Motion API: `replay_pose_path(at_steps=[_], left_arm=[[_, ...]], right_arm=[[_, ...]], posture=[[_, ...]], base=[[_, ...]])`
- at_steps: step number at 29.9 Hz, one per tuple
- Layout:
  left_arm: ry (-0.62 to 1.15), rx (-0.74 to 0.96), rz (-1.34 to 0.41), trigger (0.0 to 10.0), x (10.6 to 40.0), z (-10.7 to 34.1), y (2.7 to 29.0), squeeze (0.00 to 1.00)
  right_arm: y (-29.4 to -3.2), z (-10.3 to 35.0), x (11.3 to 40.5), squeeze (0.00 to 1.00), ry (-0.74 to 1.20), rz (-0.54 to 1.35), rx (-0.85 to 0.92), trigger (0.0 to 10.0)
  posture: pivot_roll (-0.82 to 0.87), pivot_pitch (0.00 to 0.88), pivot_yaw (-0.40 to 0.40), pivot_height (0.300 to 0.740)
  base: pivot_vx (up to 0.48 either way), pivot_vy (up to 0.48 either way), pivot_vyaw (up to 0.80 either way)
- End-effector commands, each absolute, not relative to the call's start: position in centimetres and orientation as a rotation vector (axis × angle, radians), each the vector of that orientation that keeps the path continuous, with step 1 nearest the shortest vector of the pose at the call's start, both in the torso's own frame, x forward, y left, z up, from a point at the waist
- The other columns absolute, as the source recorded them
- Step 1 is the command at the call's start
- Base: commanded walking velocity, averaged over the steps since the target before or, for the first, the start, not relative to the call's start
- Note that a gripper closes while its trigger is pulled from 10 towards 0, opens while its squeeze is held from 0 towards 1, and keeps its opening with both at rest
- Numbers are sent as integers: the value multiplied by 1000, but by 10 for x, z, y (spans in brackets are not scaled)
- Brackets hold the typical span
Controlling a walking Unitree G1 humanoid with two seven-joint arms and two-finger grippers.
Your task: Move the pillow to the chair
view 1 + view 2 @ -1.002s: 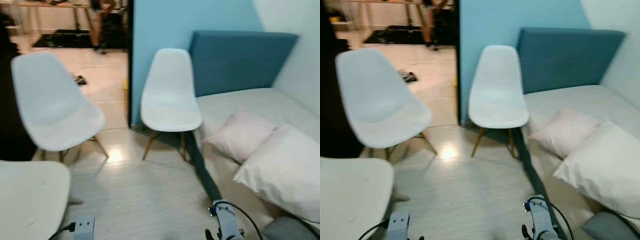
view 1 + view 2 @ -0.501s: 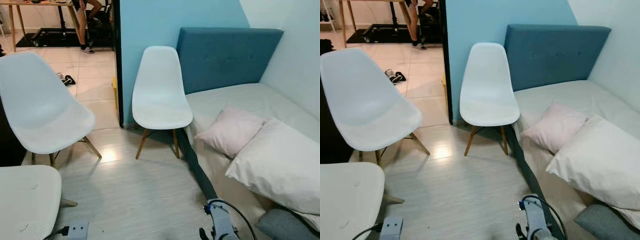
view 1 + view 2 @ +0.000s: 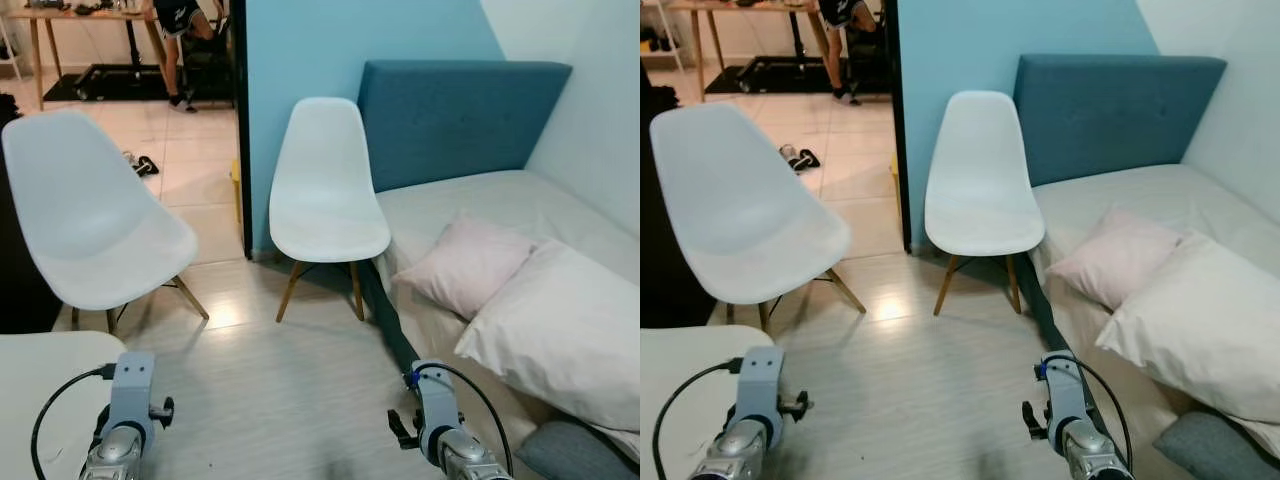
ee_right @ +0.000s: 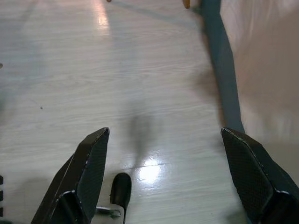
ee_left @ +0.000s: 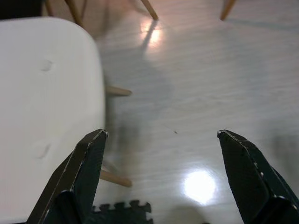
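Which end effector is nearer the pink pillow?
Right. The right end effector hangs beside the bed, below the pink pillow; the left end effector hangs across the floor.

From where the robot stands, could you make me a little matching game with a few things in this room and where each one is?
Things:
1. pink pillow
2. middle chair
3. shoes
4. left end effector

Places:
A. on the tiled floor past the doorway
B. open, above the wooden floor
C. on the bed
D. against the blue wall, beside the headboard

Pairs: 1-C, 2-D, 3-A, 4-B
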State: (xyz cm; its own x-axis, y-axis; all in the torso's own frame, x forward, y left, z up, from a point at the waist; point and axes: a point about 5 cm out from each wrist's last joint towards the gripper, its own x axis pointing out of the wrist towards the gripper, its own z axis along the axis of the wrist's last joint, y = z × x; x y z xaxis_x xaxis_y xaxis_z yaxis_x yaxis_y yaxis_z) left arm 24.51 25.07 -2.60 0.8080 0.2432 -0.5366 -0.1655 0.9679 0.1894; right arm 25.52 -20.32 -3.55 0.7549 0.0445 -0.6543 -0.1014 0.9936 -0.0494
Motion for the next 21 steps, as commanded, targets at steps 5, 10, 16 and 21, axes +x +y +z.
replay_pose_path(at_steps=[5,10,16,21], left_arm=[[471,124,170,10000,249,-16,250,0],[339,137,127,10000,256,2,249,0],[246,114,110,10000,263,16,244,0],[200,77,136,10000,265,22,239,0]], right_arm=[[-214,-18,272,0,618,82,-90,10000],[-206,-1,292,0,537,101,-121,10000],[-202,18,308,0,435,146,-130,10000],[-200,27,314,0,379,172,-119,10000]], posture=[[-3,0,-91,740],[-9,0,-83,740],[-13,0,-83,740],[-18,0,-87,740]], base=[[0,0,0],[0,0,0],[0,0,0],[0,0,0]])
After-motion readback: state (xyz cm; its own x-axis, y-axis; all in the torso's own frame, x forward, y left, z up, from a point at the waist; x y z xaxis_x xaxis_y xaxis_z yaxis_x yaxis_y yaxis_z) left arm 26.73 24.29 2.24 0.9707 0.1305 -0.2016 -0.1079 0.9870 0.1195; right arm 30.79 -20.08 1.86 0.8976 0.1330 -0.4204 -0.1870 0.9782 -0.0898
